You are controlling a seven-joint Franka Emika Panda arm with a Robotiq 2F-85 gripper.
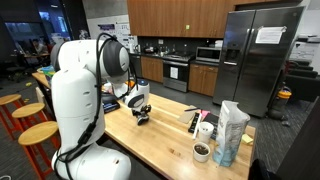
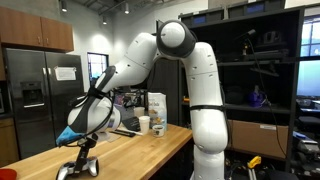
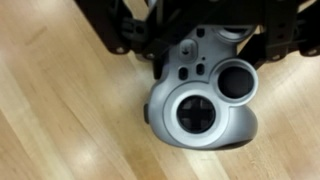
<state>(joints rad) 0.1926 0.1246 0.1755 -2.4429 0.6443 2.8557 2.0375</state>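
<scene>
game controller point(image 3: 205, 110) sits near table point(image 2: 140, 150) edge; cannot tell if pincer point(image 3: 195, 48) grips it.

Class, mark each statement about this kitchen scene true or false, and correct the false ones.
1. The game controller lies on the wooden countertop. True.
2. The controller is bright red. False: it is silver-grey.
3. The gripper hangs right above the controller. True.
4. The refrigerator has a door open. False: its doors are shut.
5. The bag lies against the controller. False: it stands upright towards the countertop's other end, well apart from the controller.
</scene>
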